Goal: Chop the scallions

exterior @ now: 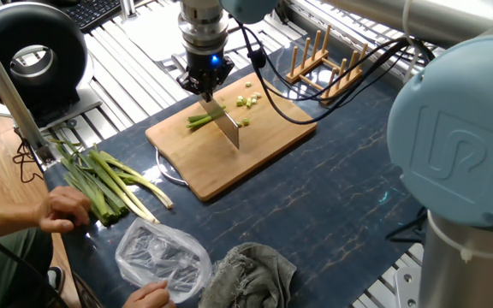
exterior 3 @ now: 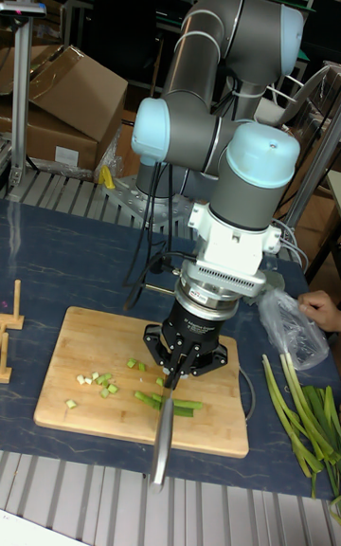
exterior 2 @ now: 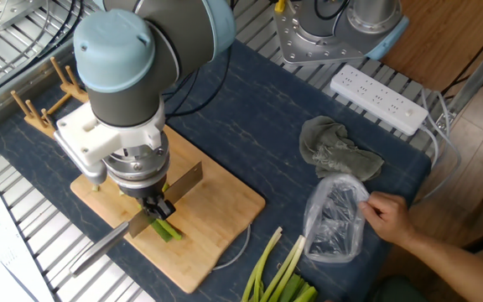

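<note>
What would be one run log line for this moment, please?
phase: chopping | tool: shut on knife | blade: on scallions on cutting board | cut bits: beside | uncut stalks: off board

A short bunch of green scallion stalks lies flat near the middle of the wooden board, with the blade set across it. Small pale-green cut bits are scattered on the board's far right part. A loose bundle of whole scallions, dark green fading to white ends, lies on the table left of the board.
</note>
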`<state>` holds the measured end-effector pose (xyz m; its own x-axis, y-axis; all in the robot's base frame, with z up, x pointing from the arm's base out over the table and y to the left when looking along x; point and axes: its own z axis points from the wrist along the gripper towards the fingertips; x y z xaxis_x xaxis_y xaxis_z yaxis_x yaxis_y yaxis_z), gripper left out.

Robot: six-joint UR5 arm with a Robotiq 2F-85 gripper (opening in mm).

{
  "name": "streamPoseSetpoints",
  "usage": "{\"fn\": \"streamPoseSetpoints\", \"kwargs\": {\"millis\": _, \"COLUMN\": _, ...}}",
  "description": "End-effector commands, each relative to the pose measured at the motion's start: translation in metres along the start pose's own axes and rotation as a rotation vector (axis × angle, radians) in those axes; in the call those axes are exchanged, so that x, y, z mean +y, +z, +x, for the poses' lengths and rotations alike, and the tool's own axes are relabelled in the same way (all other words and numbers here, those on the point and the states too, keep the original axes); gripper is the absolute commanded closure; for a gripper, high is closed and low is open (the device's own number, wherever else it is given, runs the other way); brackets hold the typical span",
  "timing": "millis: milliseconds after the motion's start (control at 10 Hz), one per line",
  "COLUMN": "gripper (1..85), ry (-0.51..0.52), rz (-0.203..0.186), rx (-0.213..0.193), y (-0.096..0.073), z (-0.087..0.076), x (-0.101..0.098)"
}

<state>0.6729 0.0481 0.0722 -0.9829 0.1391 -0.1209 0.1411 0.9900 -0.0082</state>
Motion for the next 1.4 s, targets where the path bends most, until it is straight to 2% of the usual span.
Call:
{"fn": "streamPoseSetpoints", "kwargs": {"millis": 0, "gripper": 84.3, "ry": 0.002, "rz": -0.017, "rx": -0.001, "y": 0.000, "z": -0.001, "x": 0.001}}
{"fn": "streamPoseSetpoints", "kwargs": {"millis": 300, "gripper": 84.3, "ry": 0.001, "rz": -0.019, "rx": 0.006, "y": -0.007, "z": 0.003, "x": 0.001}}
{"fn": "streamPoseSetpoints", "kwargs": {"millis": 500, "gripper": 84.3, "ry": 0.008, "rz": -0.031, "rx": -0.010, "y": -0.006, "z": 0.003, "x": 0.004}}
{"fn": "streamPoseSetpoints", "kwargs": {"millis": 600, "gripper": 84.3, "ry": 0.010, "rz": -0.022, "rx": -0.011, "y": -0.007, "z": 0.005, "x": 0.005}}
{"fn": "streamPoseSetpoints", "kwargs": {"millis": 1000, "gripper": 84.3, "ry": 0.010, "rz": -0.034, "rx": 0.022, "y": -0.029, "z": 0.025, "x": 0.010}}
{"fn": "streamPoseSetpoints", "kwargs": {"millis": 1300, "gripper": 84.3, "ry": 0.023, "rz": -0.053, "rx": 0.017, "y": -0.029, "z": 0.023, "x": 0.018}}
